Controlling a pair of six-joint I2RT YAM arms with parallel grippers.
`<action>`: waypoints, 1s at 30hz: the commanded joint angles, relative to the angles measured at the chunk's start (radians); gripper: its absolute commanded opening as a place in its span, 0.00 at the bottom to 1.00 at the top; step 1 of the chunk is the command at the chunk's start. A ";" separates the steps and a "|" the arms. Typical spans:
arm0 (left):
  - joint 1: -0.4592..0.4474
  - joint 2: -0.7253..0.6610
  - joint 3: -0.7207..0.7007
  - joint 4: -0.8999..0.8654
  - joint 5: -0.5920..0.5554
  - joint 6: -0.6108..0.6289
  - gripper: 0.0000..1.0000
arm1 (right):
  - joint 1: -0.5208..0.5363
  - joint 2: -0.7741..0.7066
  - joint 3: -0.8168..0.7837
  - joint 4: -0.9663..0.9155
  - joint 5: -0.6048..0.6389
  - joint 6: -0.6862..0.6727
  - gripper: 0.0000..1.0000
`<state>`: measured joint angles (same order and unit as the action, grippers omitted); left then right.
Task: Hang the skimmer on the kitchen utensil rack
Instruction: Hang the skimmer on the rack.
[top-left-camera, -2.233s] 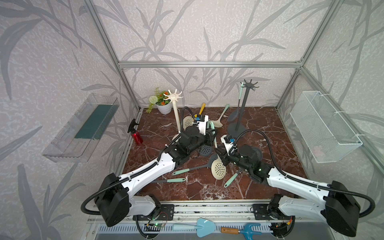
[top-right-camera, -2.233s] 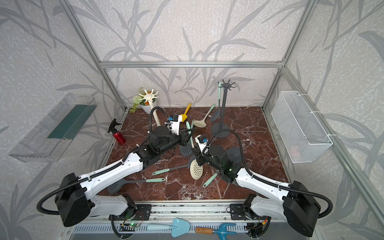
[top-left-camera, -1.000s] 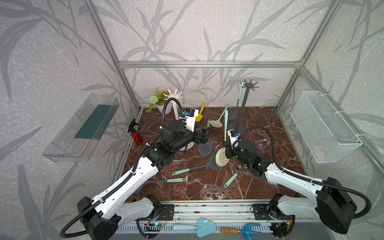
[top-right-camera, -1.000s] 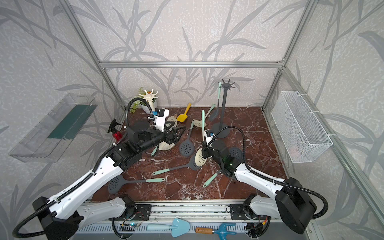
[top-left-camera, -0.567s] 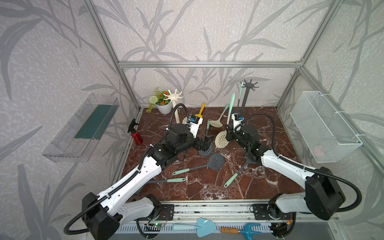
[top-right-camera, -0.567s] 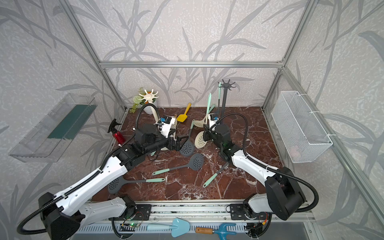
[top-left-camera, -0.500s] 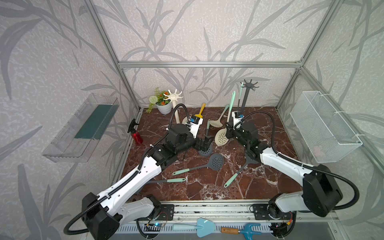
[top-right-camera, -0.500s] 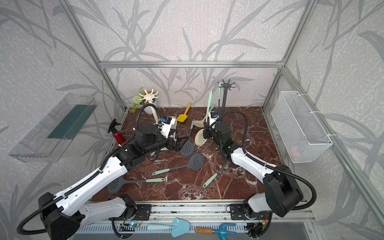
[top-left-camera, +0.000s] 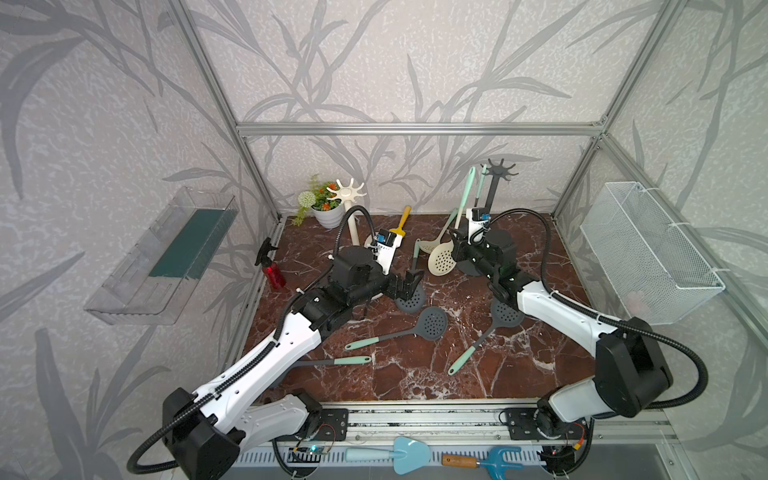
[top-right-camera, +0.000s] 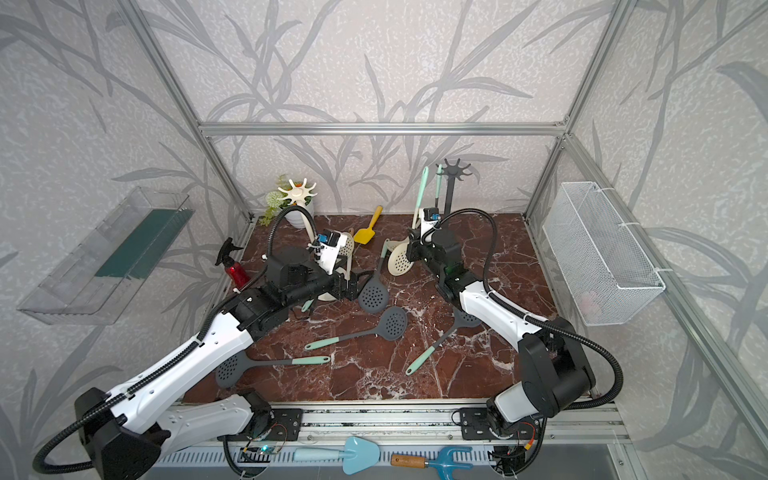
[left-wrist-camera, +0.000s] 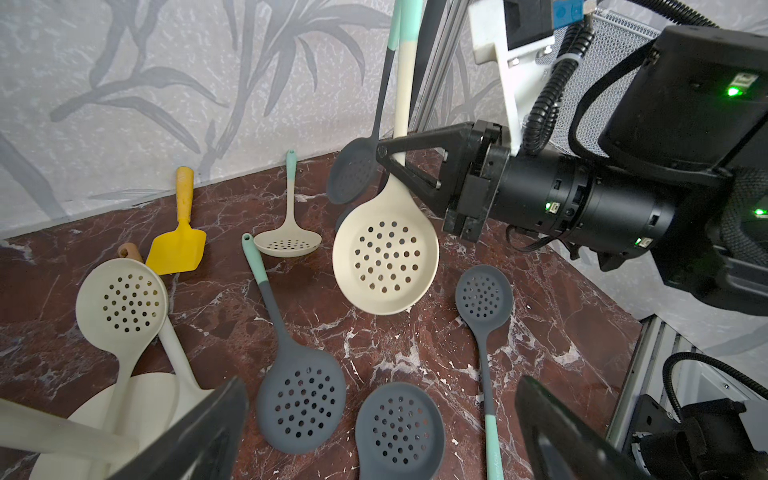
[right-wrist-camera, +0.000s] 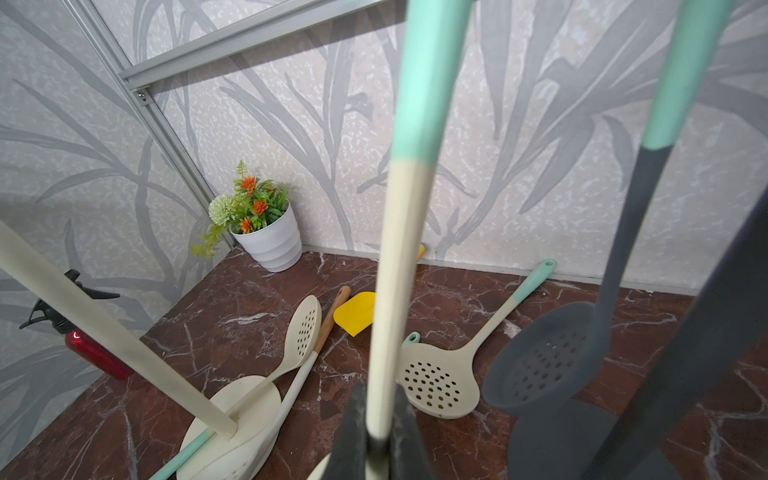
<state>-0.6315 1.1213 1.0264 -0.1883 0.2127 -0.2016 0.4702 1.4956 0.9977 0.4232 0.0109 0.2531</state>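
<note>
Raised upright, cream perforated skimmer sits pinched in right gripper; left gripper gapes, apparently empty.

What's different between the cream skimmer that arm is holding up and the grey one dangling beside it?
Colour: the cream skimmer has a pale head and shaft; the grey skimmer is dark.
Support: the cream skimmer is clamped at its neck by the right tool, while the grey skimmer hangs from the black rack.
Shared: both are upright, head down, with mint handle ends and perforated heads.
</note>
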 joint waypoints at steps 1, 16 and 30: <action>0.010 -0.005 -0.011 0.012 0.017 0.009 0.99 | -0.017 -0.002 0.035 0.051 -0.018 0.023 0.00; 0.016 0.019 -0.011 0.013 0.028 0.014 0.97 | -0.076 -0.014 -0.023 0.066 -0.067 0.088 0.00; 0.030 0.025 -0.011 0.015 0.024 0.015 0.96 | -0.082 -0.006 -0.012 0.066 -0.116 0.091 0.00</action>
<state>-0.6106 1.1374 1.0256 -0.1871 0.2302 -0.2008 0.3904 1.4979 0.9615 0.4515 -0.0864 0.3481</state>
